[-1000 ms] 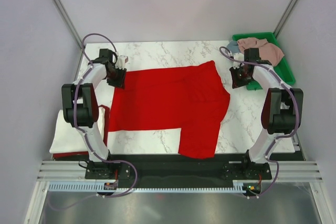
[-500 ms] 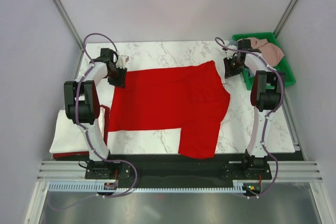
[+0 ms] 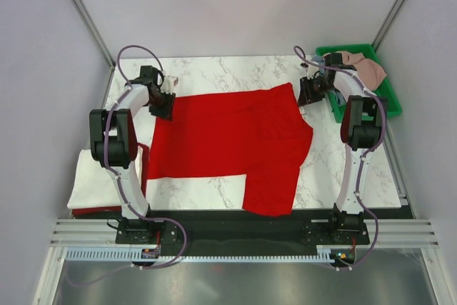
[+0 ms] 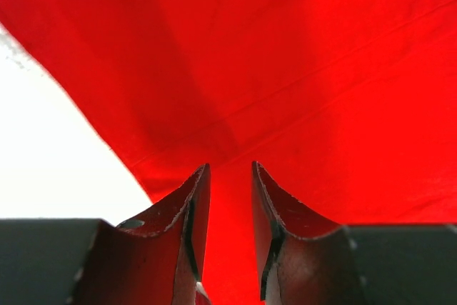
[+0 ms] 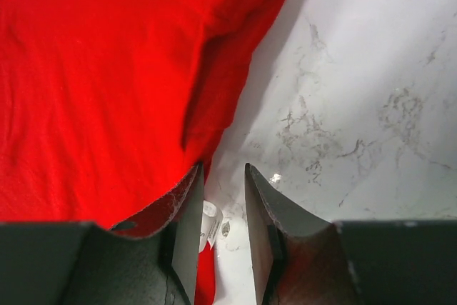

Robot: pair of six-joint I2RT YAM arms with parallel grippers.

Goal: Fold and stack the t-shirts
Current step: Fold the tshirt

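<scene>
— Since a second ago the right gripper [image 3: 305, 93] has slid in toward the red shirt [image 3: 228, 137] and now sits at its far right corner. Anything else?
— Hardly. The left gripper [image 3: 163, 107] stays at the red shirt's far left corner.
— Start near, then. How does the red shirt lie?
— It is spread flat on the table [image 3: 200, 192], with one flap reaching down at its near right, toward the arm bases. A white shirt [image 3: 89, 183] lies folded just left of its near left corner.
— And the fingers?
— The left wrist view shows them a narrow gap apart with red cloth filling the gap; whether they pinch it I cannot tell. On the right there is the same narrow gap, with nothing held. One finger [image 5: 178, 233] is over the red shirt's edge and the other is over bare marble. A small white tag [image 5: 211, 221] shows between them.
— Farther back?
— A tray [image 3: 389, 101] stands beyond the red shirt's far right corner, with a pink shirt [image 3: 360, 68] heaped in it.
</scene>
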